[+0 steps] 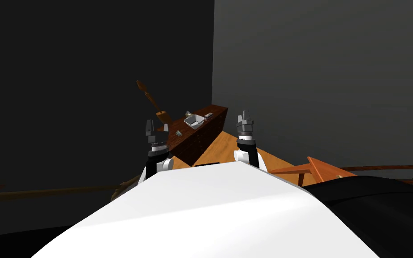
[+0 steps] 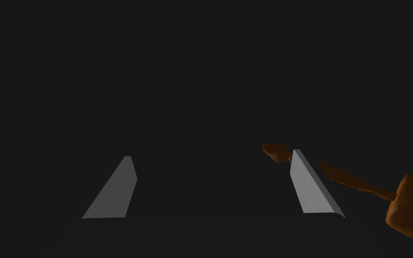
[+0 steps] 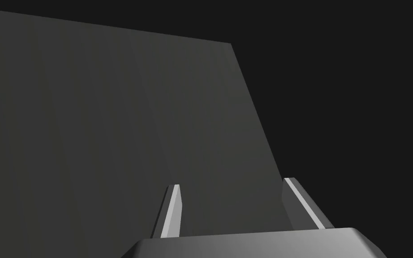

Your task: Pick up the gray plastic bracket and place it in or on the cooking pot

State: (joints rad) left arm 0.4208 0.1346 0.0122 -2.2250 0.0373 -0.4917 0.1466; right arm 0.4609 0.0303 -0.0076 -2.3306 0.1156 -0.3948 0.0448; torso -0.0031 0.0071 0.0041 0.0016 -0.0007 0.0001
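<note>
Head view: both arms are raised around mid-frame, L gripper (image 1: pixel 149 122) left of centre and R gripper (image 1: pixel 245 113) right of centre, both empty. Btwn them and further back, a dark brown cabinet (image 1: pixel 201 134) runs diagonally through the frame's centre. On its top sits the pot (image 1: pixel 194 121), light grey and open, approx dead centre of frame. The bracket (image 1: pixel 178 133) is a small grey bit just lower left of the pot, apart from it, near the cabinet's near end; too small to make out its shape. It lies just right of the L gripper in the frame, not touching it, and is nearer L than R. Two more small bits (image 1: pixel 208 116) lie by the pot; can't tell what they are. A brown wooden thing (image 1: pixel 149 96) leans at the upper left of the cabinet. L wrist view: fingers (image 2: pixel 111 192) spread wide, nothing btwn them, w/ the same wooden thing (image 2: pixel 409 208) just past one finger. R wrist view: fingers (image 3: pixel 172 210) also apart, nothing held.
</note>
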